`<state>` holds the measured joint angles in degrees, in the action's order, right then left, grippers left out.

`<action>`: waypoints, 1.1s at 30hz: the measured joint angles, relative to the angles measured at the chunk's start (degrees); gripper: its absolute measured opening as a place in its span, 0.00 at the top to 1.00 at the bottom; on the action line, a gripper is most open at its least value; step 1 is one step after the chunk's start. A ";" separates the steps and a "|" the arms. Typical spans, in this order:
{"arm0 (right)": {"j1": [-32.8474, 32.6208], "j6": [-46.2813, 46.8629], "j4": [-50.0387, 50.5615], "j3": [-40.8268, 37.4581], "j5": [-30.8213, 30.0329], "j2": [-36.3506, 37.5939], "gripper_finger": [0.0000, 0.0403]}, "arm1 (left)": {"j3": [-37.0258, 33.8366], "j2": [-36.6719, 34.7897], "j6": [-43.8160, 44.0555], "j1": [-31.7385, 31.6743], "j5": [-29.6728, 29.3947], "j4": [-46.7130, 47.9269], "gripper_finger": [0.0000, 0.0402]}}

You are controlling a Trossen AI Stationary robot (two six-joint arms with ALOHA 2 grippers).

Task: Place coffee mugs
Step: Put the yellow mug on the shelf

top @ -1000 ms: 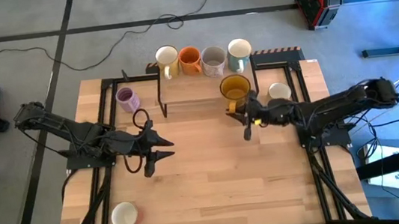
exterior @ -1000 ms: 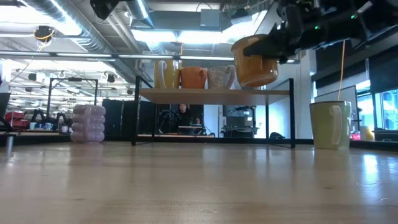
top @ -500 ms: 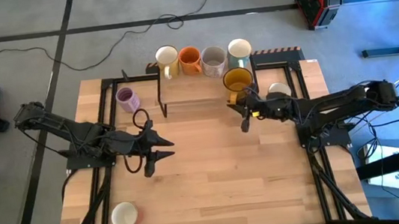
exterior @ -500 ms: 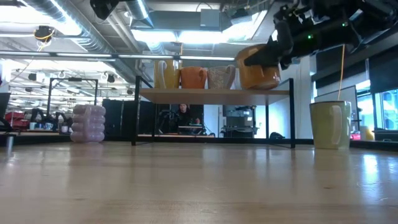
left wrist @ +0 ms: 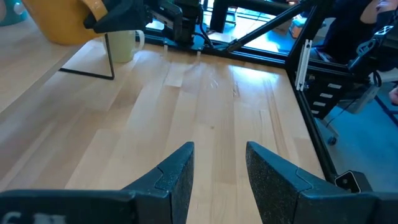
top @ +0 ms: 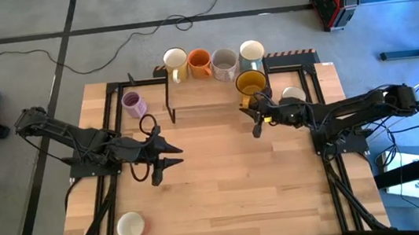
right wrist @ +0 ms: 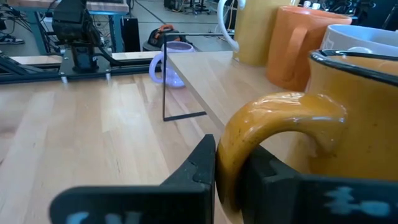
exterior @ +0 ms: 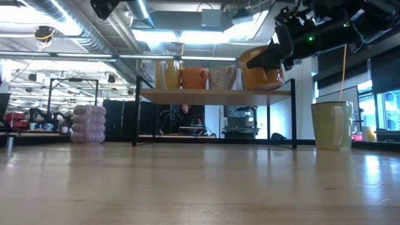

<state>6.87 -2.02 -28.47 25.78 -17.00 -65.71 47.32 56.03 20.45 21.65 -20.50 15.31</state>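
Four coffee mugs stand in a row on the wooden shelf (top: 199, 95): cream (top: 175, 60), orange (top: 199, 62), grey-beige (top: 224, 63) and mint (top: 250, 53). An amber mug (top: 250, 83) is at the shelf's right end, with my right gripper (top: 253, 111) shut on its handle. In the low view its base (exterior: 259, 86) is level with the shelf top; I cannot tell whether it rests there. A lilac mug (top: 134, 104), a cream mug and a pale green mug stand on the table. My left gripper (top: 170, 155) hangs open over the table's middle left. My right gripper pinches the amber mug's loop handle (right wrist: 273, 118) between its two fingers (right wrist: 202, 165), which lie across the loop. The fingers come nearly level from the table's right and near side. The mug is held a little tilted, mouth up, beside the grey-beige and mint mugs.
The shelf stands on thin black legs (exterior: 136, 112) with free room under it. Black frame rails (top: 111, 89) run along the table's left, right and far sides. The table's middle and near right are bare wood (top: 241, 185).
My right gripper has carried the amber mug toward the far edge and a little down, from beside the shelf's near right corner onto its right end next to the mint mug. Over the last half second it has kept still.
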 joint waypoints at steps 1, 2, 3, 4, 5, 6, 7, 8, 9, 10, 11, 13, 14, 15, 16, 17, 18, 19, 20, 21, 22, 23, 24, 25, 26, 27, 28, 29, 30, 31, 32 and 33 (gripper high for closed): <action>0.00 0.14 0.00 0.00 -0.05 0.00 0.95 | 0.00 0.00 0.00 0.00 0.00 0.00 0.65; 0.00 0.49 -0.04 0.00 -0.13 0.00 0.95 | -0.01 0.00 0.00 0.00 -0.01 0.00 0.65; 0.00 1.03 -0.08 0.02 -0.24 0.00 0.95 | 0.01 0.00 0.00 0.00 0.01 0.00 0.65; 0.00 1.54 -0.11 0.03 -0.38 0.00 0.95 | -0.01 0.00 0.00 0.00 -0.01 0.00 0.65; -0.10 1.76 -0.10 0.04 -0.45 0.02 0.95 | 0.01 0.00 0.02 0.00 -0.01 0.00 0.65; -0.14 1.84 -0.06 0.04 -0.60 0.02 0.95 | -0.01 0.00 0.03 0.00 0.01 0.00 0.65; -0.15 1.96 -0.02 0.04 -0.83 0.02 0.95 | 0.00 0.00 0.04 0.00 0.00 0.00 0.65; -0.15 2.06 0.01 0.04 -1.16 0.02 0.95 | 0.00 0.00 0.07 0.00 -0.01 0.00 0.65; -0.15 2.36 0.04 0.04 -1.63 0.02 0.95 | -0.01 0.00 0.07 0.00 -0.01 -0.01 0.65; -0.15 2.79 0.02 0.04 -2.02 0.02 0.95 | 0.00 0.00 0.09 0.00 -0.01 -0.05 0.65; -0.13 2.97 0.01 0.04 -2.48 0.02 0.95 | -0.01 0.00 0.09 0.00 -0.01 -0.33 0.65; -0.13 3.03 0.04 0.04 -3.15 0.02 0.94 | 0.00 0.00 0.09 0.00 -0.02 -1.89 0.65; -0.11 3.08 0.04 0.04 -3.16 0.02 0.94 | 0.01 -0.04 0.07 0.00 -0.04 -2.55 0.65; -0.11 3.10 0.05 0.04 -3.13 0.02 0.94 | 0.01 -0.04 0.03 0.00 -0.04 -2.84 0.65; -0.11 3.15 0.08 0.04 -3.11 0.02 0.94 | 0.01 -0.04 0.02 0.00 -0.05 -2.95 0.65; -0.11 3.24 0.12 0.04 -3.11 0.02 0.94 | 0.01 -0.04 0.02 0.00 -0.04 -2.95 0.65; -0.11 3.30 0.15 0.04 -3.06 0.02 0.94 | -0.01 -0.04 0.02 0.00 -0.05 -2.96 0.65; -0.11 3.35 0.17 0.04 -2.93 0.02 0.94 | 0.00 -0.04 0.01 0.00 -0.04 -2.96 0.65; -0.11 3.43 0.17 0.04 -2.68 0.02 0.94 | 0.01 -0.04 0.00 0.00 -0.04 -2.95 0.65; -0.09 3.50 0.21 0.04 -2.46 0.02 0.93 | 0.00 -0.04 0.00 0.00 -0.04 -2.95 0.65; -0.09 3.59 0.29 0.04 -2.44 0.02 0.92 | 0.01 -0.04 0.00 0.00 -0.04 -2.97 0.65; -0.09 3.98 0.42 0.04 -2.38 0.02 0.91 | -0.01 -0.04 0.00 0.00 -0.04 -2.95 0.65; -0.09 4.76 0.55 0.04 -2.36 0.02 0.89 | 0.00 -0.04 0.00 0.00 -0.04 -2.95 0.65; -0.09 5.68 0.69 0.04 -2.62 0.02 0.88 | 0.01 -0.04 -0.01 0.00 -0.04 -2.95 0.65; -0.10 6.93 0.83 0.02 -3.28 0.01 0.86 | 0.00 -0.04 -0.02 0.00 -0.04 -2.96 0.65; -0.11 8.23 1.05 0.02 -4.37 0.00 0.85 | 0.00 -0.04 -0.02 0.00 -0.04 -2.95 0.65; -0.11 9.23 1.61 0.00 -5.39 0.00 0.84 | -0.01 -0.04 -0.02 0.00 -0.04 -2.95 0.65; -0.09 9.55 1.98 -0.02 -6.11 -0.02 0.83 | 0.00 -0.04 -0.02 0.00 -0.04 -2.95 0.65; -0.09 9.62 2.16 -0.02 -6.47 -0.01 0.82 | 0.00 -0.04 -0.02 0.00 -0.04 -2.95 0.65; -0.09 9.73 2.25 -0.02 -6.55 -0.02 0.81 | 0.00 -0.04 -0.02 0.00 -0.04 -2.95 0.65; -0.09 9.77 2.31 -0.02 -6.54 -0.02 0.80 | -0.01 -0.04 -0.02 0.00 -0.04 -2.95 0.65; -0.09 9.77 2.27 -0.02 -6.53 -0.02 0.79 | 0.00 -0.04 -0.04 0.00 -0.04 -2.96 0.65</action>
<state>6.79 7.75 -26.20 25.76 -23.53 -65.73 47.32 55.99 20.40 21.65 -20.53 12.35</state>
